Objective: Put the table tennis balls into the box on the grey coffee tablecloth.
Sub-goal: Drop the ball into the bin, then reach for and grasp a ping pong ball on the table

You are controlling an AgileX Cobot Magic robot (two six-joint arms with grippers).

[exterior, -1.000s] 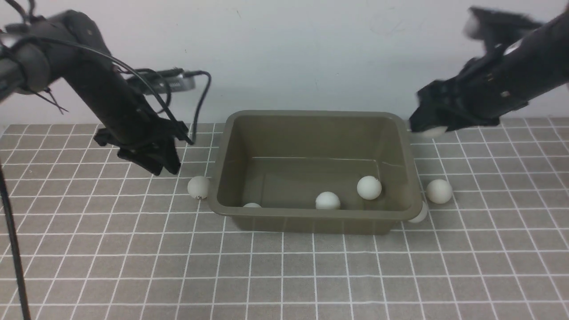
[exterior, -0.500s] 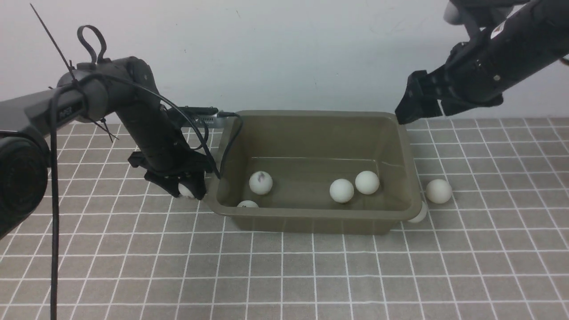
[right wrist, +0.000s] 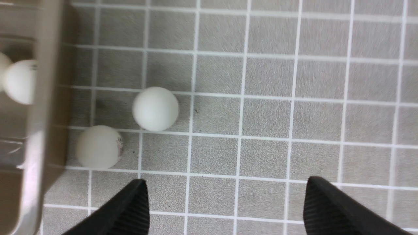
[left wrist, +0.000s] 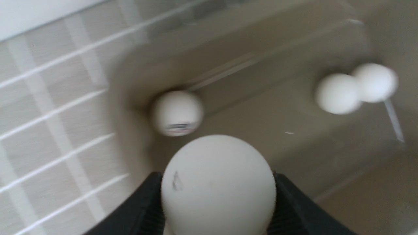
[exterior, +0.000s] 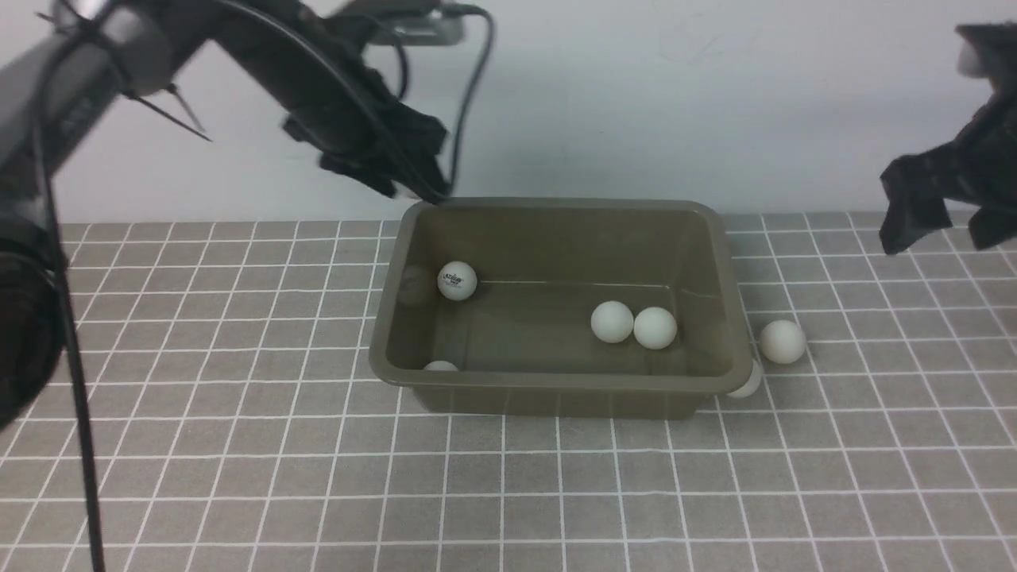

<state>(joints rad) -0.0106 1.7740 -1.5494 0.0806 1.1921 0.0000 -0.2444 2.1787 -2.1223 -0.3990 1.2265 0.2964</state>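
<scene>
Table tennis balls (exterior: pixel 612 322): four lie in the box (exterior: pixel 556 383); a fifth is pinched in our left gripper (left wrist: pixel 218 195) above its far-left corner, so letting go should land it inside. Two sit on the grey coffee tablecloth (exterior: pixel 238 445) beside the right wall, nearest our right gripper (right wrist: pixel 225 202), fingers spread and empty.

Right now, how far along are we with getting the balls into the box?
Done: four balls lie in the box. In hand: the left tool grips a fifth ball over the box's far left corner. Left: two balls on the tablecloth by the box's right side; the right tool is open and empty nearby.
</scene>
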